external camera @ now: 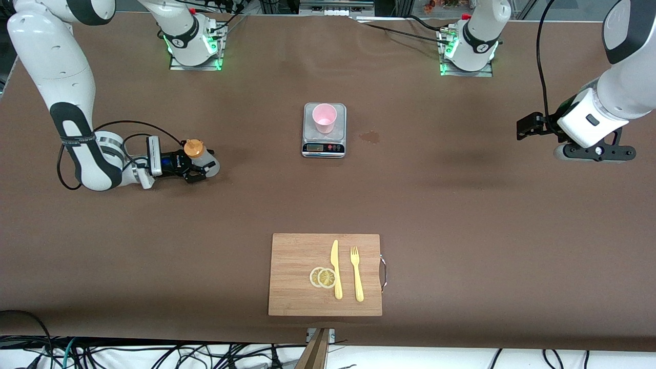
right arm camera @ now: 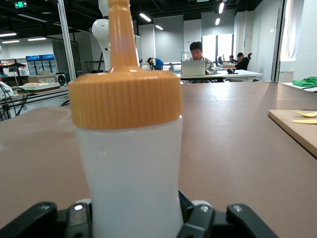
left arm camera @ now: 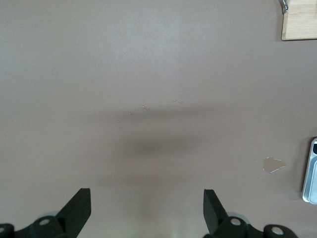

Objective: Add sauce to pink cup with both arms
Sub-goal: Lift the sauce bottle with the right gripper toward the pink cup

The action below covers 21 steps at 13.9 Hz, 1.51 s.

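The brown table (external camera: 461, 205) carries a small scale (external camera: 324, 137) near its middle, a small wet stain (external camera: 370, 136) just beside the scale, a wooden cutting board (external camera: 297, 279) nearer to the front camera, and the sauce (external camera: 201, 156) standing toward the right arm's end.

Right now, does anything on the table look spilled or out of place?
Yes: a small wet-looking blotch lies on the table beside the scale, toward the left arm's end. The pink cup stands upright on the scale, and the sauce bottle is upright in the right tool.
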### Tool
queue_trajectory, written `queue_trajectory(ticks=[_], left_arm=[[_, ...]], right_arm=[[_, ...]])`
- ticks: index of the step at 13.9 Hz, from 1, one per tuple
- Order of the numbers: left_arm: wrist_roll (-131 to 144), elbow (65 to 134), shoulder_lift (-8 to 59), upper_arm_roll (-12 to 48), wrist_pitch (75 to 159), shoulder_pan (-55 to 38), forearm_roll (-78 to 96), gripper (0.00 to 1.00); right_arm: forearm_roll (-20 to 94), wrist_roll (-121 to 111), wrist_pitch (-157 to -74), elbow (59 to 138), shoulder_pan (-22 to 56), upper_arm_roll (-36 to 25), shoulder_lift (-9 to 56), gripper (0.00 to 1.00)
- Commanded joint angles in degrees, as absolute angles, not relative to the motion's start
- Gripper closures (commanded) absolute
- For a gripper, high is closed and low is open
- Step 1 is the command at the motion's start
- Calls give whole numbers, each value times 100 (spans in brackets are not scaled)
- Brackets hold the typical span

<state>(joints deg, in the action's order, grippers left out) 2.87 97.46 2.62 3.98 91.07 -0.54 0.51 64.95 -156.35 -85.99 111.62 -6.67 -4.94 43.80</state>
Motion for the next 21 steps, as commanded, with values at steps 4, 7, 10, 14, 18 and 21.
queue_trajectory(ticks=[4,7,10,14,18,21], left_arm=[[167,9589,308,413,8956,-35,167,0],[176,9580,308,413,8895,-26,158,0],[185,9571,308,413,8895,-35,158,0],[184,9519,308,404,8886,-35,167,0],[185,9510,316,413,8886,-35,167,0],[185,9510,316,413,8886,-35,167,0]], right_arm=[[6259,-15181,-8631,11162,-343,-562,3763,100],[5943,-14320,-9130,11302,-45,-650,3122,100],[5688,-13459,-9762,11504,377,-668,2577,100],[5161,-12097,-10265,11566,956,-668,2031,100],[4405,-10875,-10651,11566,1545,-659,1688,100],[3764,-9935,-10767,11575,2002,-650,1521,100]])
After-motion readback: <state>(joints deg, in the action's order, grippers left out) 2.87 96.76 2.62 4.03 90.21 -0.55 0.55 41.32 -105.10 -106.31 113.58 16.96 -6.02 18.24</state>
